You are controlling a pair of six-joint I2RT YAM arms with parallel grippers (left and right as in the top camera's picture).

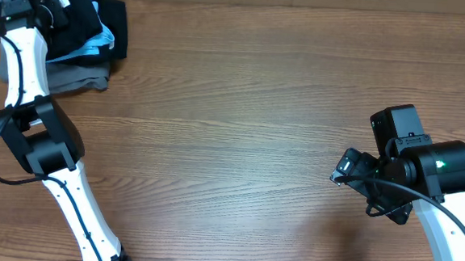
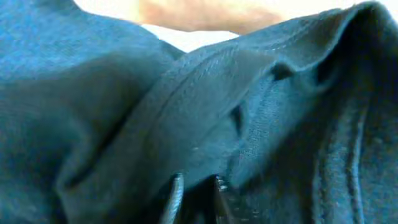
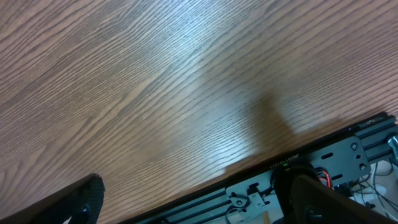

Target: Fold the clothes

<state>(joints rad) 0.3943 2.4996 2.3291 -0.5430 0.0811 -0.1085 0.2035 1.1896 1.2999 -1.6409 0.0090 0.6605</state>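
Overhead view shows the wide wooden counter (image 1: 240, 131) mostly bare, with one pile of clothes in its far left corner. In this pile the black T-shirt (image 1: 116, 28) lies crumpled on top. A light-blue shirt (image 1: 92, 45) shows under it, and a grey folded garment (image 1: 78, 74) is at the bottom. The left arm (image 1: 25, 61) reaches into the pile, and the right arm (image 1: 444, 172) hangs well apart over bare wood.

The right end effector (image 3: 193, 202) is wide open and holds nothing. The left end effector (image 2: 199, 198) is pressed against a stitched hem of the black fabric, its tips close together. Whether they pinch the cloth or only touch it, I cannot tell.

I judge the risk is here. A thin pinch on such soft fabric can slip when the arm lifts, and the shirt would fall. The tips may also catch the light-blue shirt underneath, so that two garments come away together.
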